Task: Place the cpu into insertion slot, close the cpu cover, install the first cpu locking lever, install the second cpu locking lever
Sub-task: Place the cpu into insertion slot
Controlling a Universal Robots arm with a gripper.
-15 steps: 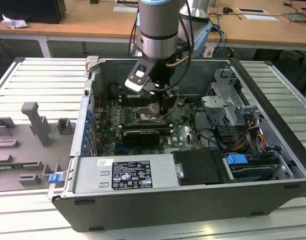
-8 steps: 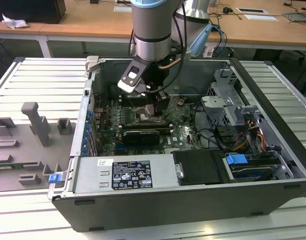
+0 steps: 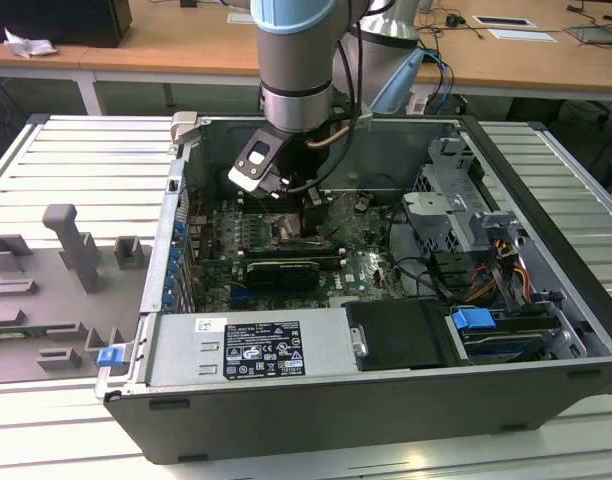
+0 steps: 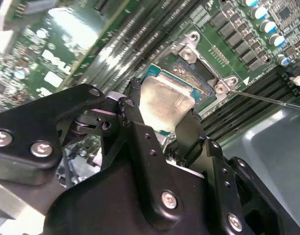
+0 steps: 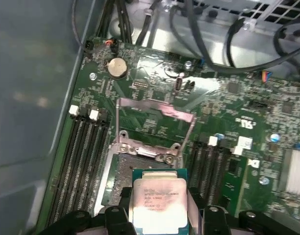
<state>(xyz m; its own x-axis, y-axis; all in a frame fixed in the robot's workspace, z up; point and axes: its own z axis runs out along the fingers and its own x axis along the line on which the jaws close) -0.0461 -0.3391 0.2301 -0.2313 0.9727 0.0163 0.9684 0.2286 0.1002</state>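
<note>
My gripper [image 4: 162, 111] is shut on the cpu [image 4: 164, 100], a small square chip with a pale metal top, pinched at two opposite edges by the black fingers [image 4: 133, 110]. In the first wrist view the cpu [image 5: 157, 203] hovers just over one side of the insertion slot [image 5: 121, 178], whose dark pin field is partly exposed. The cpu cover [image 5: 155, 108], a thin silvery frame, stands swung open on its hinge beyond the slot. A thin lever rod [image 4: 272, 99] lies beside the socket. In the exterior view the gripper [image 3: 294, 205] reaches down into the open computer case [image 3: 316, 400].
Long black memory slots [image 5: 84, 147] flank the socket on both sides. Black cables [image 5: 199, 34] hang along the board's far edge. A drive cage [image 3: 456, 205] and power supply [image 3: 256, 350] fill the case. A grey fixture [image 3: 66, 270] sits on the table at the exterior view's left.
</note>
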